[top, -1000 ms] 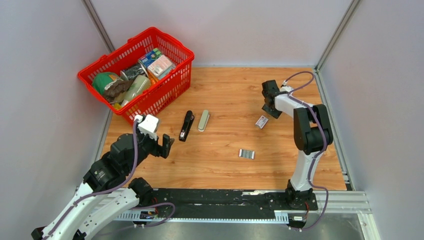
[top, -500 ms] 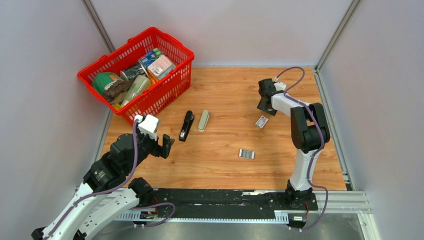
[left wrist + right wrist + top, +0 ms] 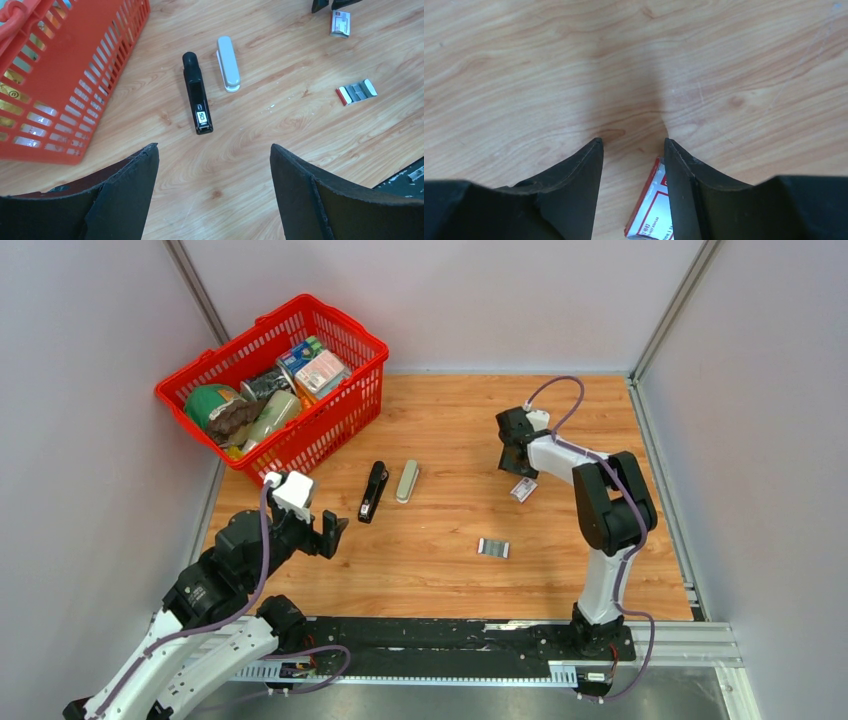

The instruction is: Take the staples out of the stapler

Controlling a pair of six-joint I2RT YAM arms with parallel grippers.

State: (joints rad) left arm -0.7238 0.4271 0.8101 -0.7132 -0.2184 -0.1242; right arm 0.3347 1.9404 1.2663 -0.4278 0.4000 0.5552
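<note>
A: Top view: stapler (image 3: 373, 492) flat on bench (image 3: 450, 420), near basket (image 3: 320, 425). Staples (image 3: 493, 547) lie well apart from it. Unloaded?
B: Likely, though the channel isn't visible.
A: Left wrist: left gripper (image 3: 214, 150) spread wide, empty, stapler ahead.
B: Right wrist: right gripper (image 3: 633, 142) slightly parted, empty, over small box (image 3: 651, 210).

A red basket (image 3: 330, 410) of groceries sits at the counter's (image 3: 450, 430) far left. A grey bar (image 3: 407, 481) lies mid-counter, a white-and-red box (image 3: 523, 486) further right.
</note>
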